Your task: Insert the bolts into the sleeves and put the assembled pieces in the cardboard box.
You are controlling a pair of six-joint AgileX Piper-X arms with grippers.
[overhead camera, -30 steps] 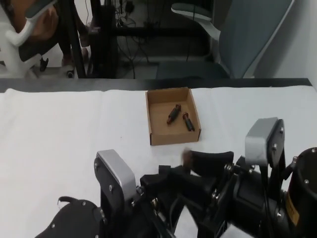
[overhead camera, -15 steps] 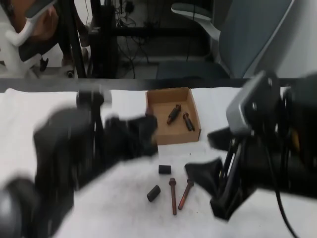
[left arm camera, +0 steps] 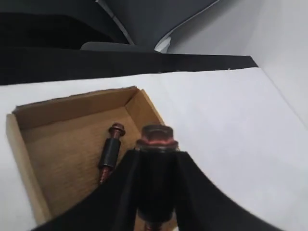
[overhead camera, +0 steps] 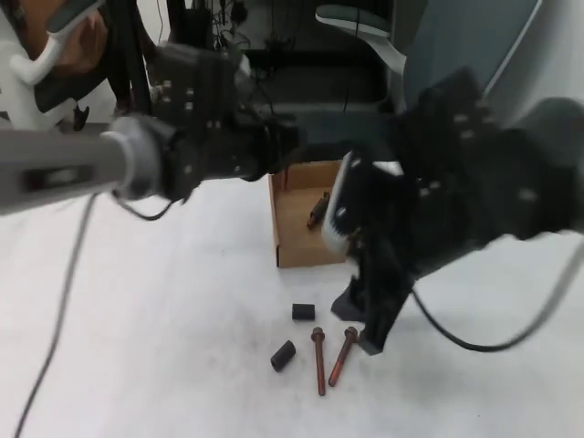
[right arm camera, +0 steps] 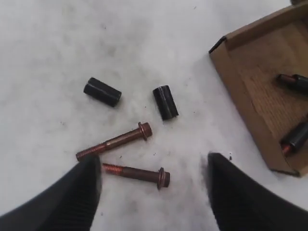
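left pincer (left arm camera: 157, 179) is clamped on a sleeved bolt (left arm camera: 157, 138), held over the cardboard box (left arm camera: 57, 108) presumably for release beside 2 finished pieces (right arm camera: 294, 83) | right pincer (right arm camera: 153, 160) is spread empty above 2 bolts (right arm camera: 115, 142) and 2 sleeves (right arm camera: 102, 92) on the surface (right arm camera: 48, 38)

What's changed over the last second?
Both arms rose from the near edge. The left gripper, shut on an assembled piece, swung forward to the cardboard box. The right gripper, open, lifted, uncovering two loose bolts and two sleeves. The box and two pieces inside stayed put.
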